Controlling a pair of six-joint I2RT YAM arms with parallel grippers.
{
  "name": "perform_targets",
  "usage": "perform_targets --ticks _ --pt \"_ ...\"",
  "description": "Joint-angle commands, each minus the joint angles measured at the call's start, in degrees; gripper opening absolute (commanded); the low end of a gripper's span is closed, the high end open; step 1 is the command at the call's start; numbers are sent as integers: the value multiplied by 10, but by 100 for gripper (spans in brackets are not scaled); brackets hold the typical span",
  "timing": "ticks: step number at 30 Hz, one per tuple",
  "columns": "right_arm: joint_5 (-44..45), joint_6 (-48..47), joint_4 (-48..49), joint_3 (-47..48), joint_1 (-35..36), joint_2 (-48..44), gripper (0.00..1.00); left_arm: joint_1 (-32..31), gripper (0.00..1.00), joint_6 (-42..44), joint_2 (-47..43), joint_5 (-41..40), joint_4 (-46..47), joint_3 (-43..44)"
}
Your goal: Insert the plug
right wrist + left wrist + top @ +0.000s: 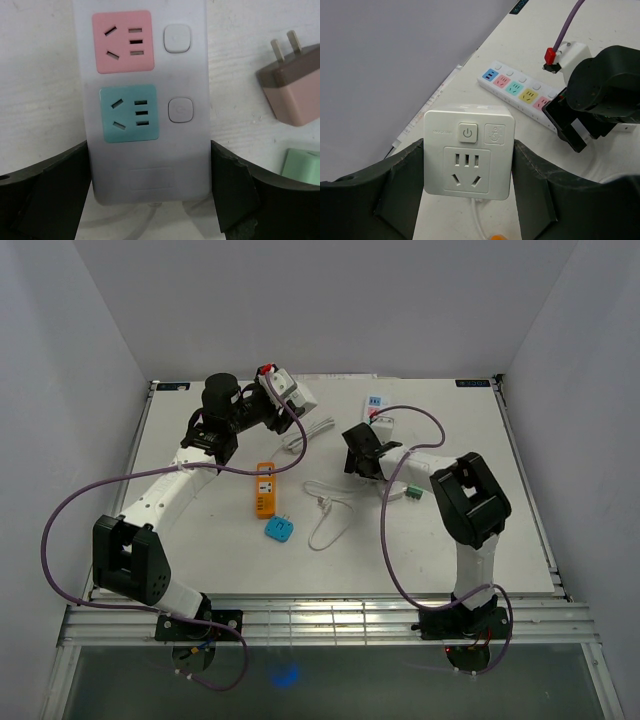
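Observation:
My left gripper (285,400) is shut on a white square socket box (467,155), with a finger against each side. The box has a power button and a white cord hanging from it, and it is held up over the table's back left (292,390). My right gripper (363,450) is closed on the near end of a white power strip (147,165) that has pink and teal sockets. The strip also shows in the left wrist view (512,87). A white cable with a plug (322,502) lies loose mid-table.
A brown-pink two-pin adapter (295,97) and a green block (302,165) lie right of the strip. An orange device (264,488), a blue plug (280,529) and a green plug (412,492) lie mid-table. White walls enclose the table.

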Motion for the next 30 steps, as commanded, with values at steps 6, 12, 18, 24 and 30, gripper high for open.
perform_targets --ticks 6,12,18,24,30 --pt "-43 -27 30 -99 58 -134 77 -1 0 3 -12 19 -1 3" --pt "-65 -21 23 -187 116 -215 77 -1 0 3 0 38 -6 7" --pt "-99 -5 22 -292 162 -303 77 -4 0 -1 23 59 -26 16" --pt "-141 6 53 -401 193 -382 79 -11 0 -36 45 78 -43 24" --pt "-130 -14 52 -426 201 -405 81 -35 0 -59 57 93 -47 7"
